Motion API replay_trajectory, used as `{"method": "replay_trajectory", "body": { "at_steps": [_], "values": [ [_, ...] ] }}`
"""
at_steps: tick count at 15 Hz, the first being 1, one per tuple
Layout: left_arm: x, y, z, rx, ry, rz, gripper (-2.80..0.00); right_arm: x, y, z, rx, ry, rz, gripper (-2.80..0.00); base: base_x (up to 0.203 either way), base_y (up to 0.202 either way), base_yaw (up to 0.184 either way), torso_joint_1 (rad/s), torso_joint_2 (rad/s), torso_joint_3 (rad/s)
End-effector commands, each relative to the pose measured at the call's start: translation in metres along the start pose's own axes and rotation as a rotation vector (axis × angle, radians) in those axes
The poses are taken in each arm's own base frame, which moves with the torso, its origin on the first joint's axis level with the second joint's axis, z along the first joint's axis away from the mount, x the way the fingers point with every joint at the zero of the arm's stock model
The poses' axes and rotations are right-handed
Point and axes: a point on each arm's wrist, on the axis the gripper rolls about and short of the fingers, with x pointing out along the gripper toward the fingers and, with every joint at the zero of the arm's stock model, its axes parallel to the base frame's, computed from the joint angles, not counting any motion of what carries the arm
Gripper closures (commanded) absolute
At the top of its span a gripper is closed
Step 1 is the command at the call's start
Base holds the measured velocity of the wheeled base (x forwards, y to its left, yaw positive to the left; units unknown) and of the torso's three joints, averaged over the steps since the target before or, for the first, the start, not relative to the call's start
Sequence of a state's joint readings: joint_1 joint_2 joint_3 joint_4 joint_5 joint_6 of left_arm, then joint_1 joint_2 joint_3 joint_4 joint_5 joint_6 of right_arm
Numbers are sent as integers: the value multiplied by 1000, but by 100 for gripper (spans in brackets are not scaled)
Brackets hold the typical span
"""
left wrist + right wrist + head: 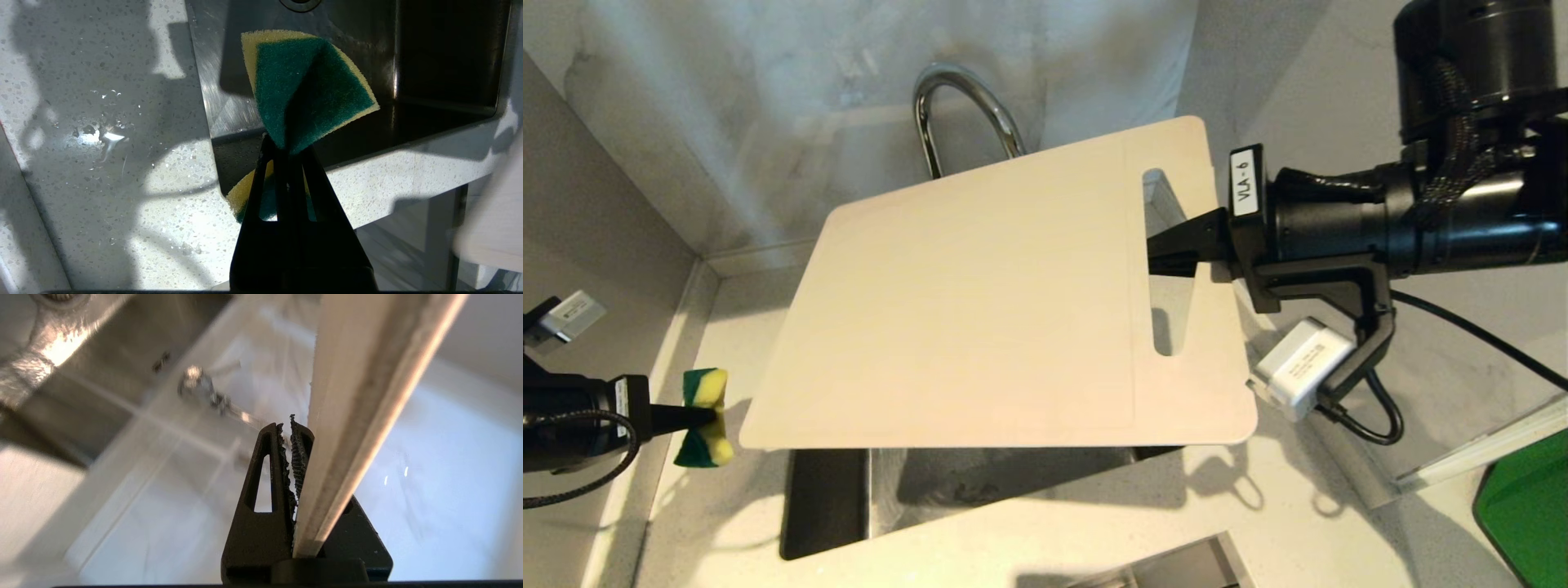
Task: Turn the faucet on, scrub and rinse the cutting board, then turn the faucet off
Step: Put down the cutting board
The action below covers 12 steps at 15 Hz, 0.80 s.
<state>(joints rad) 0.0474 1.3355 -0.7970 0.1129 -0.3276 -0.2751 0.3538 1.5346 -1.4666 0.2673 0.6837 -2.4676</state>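
Observation:
The cream-white cutting board (980, 310) hangs nearly flat above the sink (1013, 482). My right gripper (1168, 249) comes in from the right and is shut on the cutting board at the strip beside its slot handle. In the right wrist view the board's edge (367, 396) runs past the right gripper (291, 428). The chrome faucet (947, 90) arches up behind the board, which hides its spout end. My left gripper (707, 416) stays at the far left over the counter, shut on a green-and-yellow sponge (712, 388). The left wrist view shows the sponge (306, 90) folded in the left gripper (288, 149).
The steel sink (229, 81) is set in a speckled white counter (122, 183) with water drops on it. A marbled wall stands behind. A green object (1527, 506) lies at the right edge. A white adapter (1303, 367) hangs under the right wrist.

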Motion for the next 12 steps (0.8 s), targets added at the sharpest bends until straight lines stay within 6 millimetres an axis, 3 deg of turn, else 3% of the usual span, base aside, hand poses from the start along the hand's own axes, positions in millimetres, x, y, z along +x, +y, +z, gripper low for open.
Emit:
{"method": "replay_trajectory", "body": {
  "at_steps": [1, 6, 12],
  "values": [
    [2, 1, 0, -5, 7, 0, 0, -32, -21, 7, -12, 64, -29, 0, 0, 0, 0, 0, 0, 0],
    [2, 1, 0, -5, 8, 3, 0, -60, -43, 16, 24, 138, -51, 0, 0, 0, 0, 0, 0, 0],
    [11, 3, 4, -12, 28, 0, 0, -45, -26, 18, 59, 103, -23, 0, 0, 0, 0, 0, 0, 0]
  ]
}}
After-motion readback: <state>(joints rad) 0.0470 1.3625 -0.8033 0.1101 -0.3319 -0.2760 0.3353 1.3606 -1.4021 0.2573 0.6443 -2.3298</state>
